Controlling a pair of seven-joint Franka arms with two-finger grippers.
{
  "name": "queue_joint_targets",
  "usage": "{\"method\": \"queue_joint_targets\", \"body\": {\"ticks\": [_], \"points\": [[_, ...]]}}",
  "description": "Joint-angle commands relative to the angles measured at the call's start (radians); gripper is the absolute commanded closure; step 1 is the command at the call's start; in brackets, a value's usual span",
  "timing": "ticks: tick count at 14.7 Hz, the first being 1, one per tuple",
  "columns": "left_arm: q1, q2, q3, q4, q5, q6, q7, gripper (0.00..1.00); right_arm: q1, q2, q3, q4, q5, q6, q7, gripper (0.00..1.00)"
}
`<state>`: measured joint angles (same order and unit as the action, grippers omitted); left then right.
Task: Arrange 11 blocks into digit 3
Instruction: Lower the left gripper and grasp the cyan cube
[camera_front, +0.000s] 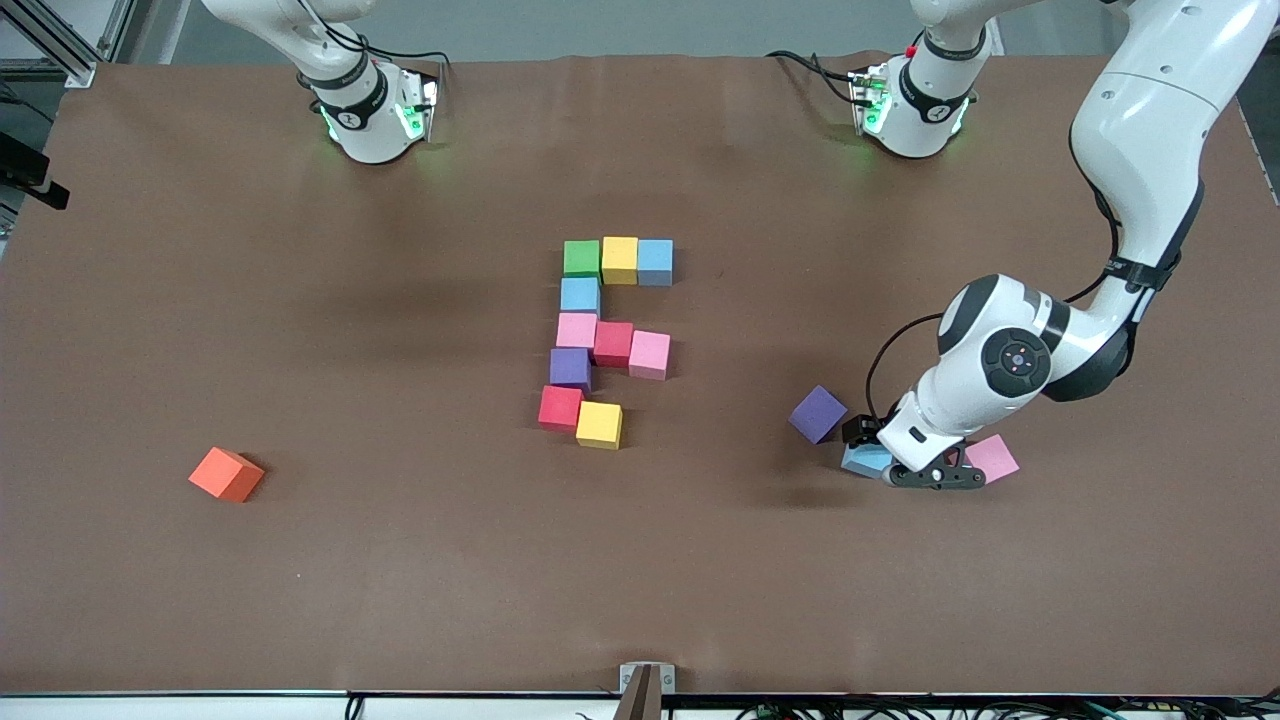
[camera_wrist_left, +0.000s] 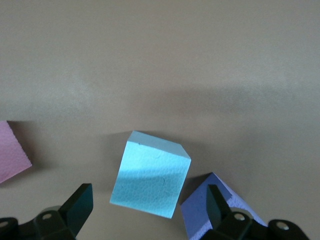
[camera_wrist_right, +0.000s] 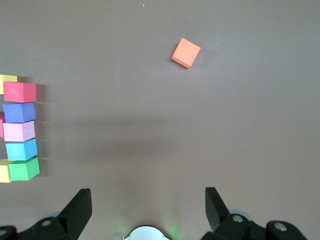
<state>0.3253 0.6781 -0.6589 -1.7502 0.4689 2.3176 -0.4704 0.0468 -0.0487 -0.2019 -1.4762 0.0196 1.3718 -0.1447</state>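
The digit figure (camera_front: 600, 335) lies mid-table: a green (camera_front: 581, 257), yellow, light blue bar, a light blue cube, a pink, red, pink bar, a purple cube (camera_front: 570, 367), then red (camera_front: 560, 407) and yellow (camera_front: 599, 424). A loose light blue cube (camera_front: 864, 460) lies toward the left arm's end of the table. My left gripper (camera_front: 872, 448) is open, low over it. In the left wrist view the cube (camera_wrist_left: 150, 175) sits between the spread fingers (camera_wrist_left: 80, 202), untouched. My right gripper (camera_wrist_right: 148, 205) is open and empty, waiting above its base; it is partly in the front view, at the left edge.
A loose purple cube (camera_front: 818, 413) lies close beside the light blue one, next to one left finger (camera_wrist_left: 216, 202). A loose pink cube (camera_front: 992, 457) lies beside the left gripper. An orange cube (camera_front: 227, 474) lies toward the right arm's end, also in the right wrist view (camera_wrist_right: 186, 52).
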Motion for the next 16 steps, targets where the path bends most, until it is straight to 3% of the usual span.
{"method": "queue_joint_targets", "body": {"ticks": [1, 6, 16], "points": [[0.011, 0.009, -0.004, 0.001, 0.045, 0.014, 0.024, 0.0, -0.015, 0.018, 0.009, 0.023, -0.016, 0.0, 0.008, 0.0], [0.003, 0.058, -0.004, 0.044, 0.045, 0.016, 0.029, 0.0, -0.042, 0.018, 0.001, 0.043, -0.015, 0.027, 0.01, 0.0], [-0.015, 0.104, 0.001, 0.043, 0.048, 0.046, 0.053, 0.0, -0.042, 0.021, -0.001, 0.042, -0.009, 0.015, 0.007, 0.0]]}}
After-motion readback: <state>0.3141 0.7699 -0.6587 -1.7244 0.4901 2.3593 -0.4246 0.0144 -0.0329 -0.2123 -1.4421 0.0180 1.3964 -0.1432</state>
